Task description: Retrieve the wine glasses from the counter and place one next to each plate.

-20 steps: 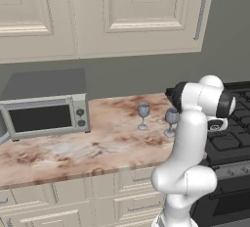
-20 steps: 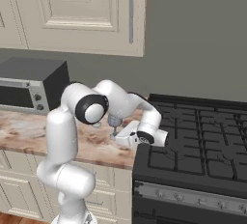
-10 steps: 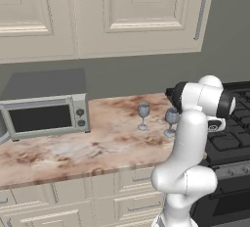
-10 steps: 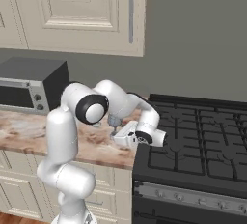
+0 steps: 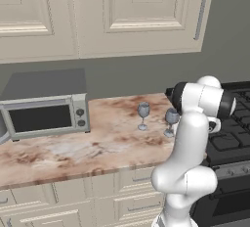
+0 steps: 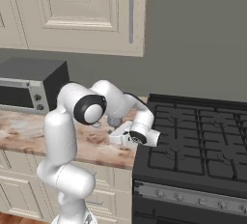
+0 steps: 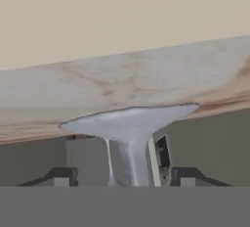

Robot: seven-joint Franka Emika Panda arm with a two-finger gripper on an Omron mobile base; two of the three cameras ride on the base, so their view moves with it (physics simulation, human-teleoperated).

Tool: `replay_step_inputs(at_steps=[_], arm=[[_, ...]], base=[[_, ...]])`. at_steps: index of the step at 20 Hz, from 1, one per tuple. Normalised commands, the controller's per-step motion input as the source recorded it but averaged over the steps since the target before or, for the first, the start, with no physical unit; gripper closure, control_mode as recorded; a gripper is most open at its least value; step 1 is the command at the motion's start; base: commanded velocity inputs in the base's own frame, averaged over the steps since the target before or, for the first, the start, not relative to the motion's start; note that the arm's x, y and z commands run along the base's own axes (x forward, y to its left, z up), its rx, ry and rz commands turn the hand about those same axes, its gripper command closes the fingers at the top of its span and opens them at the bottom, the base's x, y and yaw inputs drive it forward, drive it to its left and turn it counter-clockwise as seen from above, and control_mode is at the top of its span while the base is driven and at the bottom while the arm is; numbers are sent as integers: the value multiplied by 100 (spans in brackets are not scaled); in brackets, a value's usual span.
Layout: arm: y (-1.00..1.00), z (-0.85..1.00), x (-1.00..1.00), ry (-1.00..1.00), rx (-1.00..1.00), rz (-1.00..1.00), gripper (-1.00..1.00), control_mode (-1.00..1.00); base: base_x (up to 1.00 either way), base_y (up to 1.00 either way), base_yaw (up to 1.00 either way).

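Fingers (image 7: 58, 176) flank near wine glass (image 7: 128, 138) stem on counter (image 5: 73, 152).

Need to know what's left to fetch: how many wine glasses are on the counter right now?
2. One wine glass stands mid-counter, right of the microwave; the other glass stands nearer the stove, partly behind the arm.

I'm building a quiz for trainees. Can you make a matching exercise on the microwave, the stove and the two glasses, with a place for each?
1 microwave
2 stove
3 left glass
4 right glass

a stem between the open claw tips
b on the counter, left end
c standing free, mid-counter
d right of the counter

Pairs: 1-b, 2-d, 3-c, 4-a
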Motion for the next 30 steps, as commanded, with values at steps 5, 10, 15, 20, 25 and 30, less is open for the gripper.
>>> replay_step_inputs(at_steps=[5, 10, 15, 20, 25, 30], arm=[[18, 9, -9, -4, 1, -4, 100, -100], [-4, 79, -42, -26, 1, -3, 100, -100], [-1, 100, -59, -23, 1, -2, 100, -100], [0, 100, -65, -5, 0, 0, 100, -100], [-2, 100, -67, 0, 0, 0, 100, -100], [0, 100, -64, 0, -1, 0, 100, -100]], base=[[0, 0, 0], [0, 0, 0], [0, 0, 0], [0, 0, 0], [0, 0, 0], [0, 0, 0]])
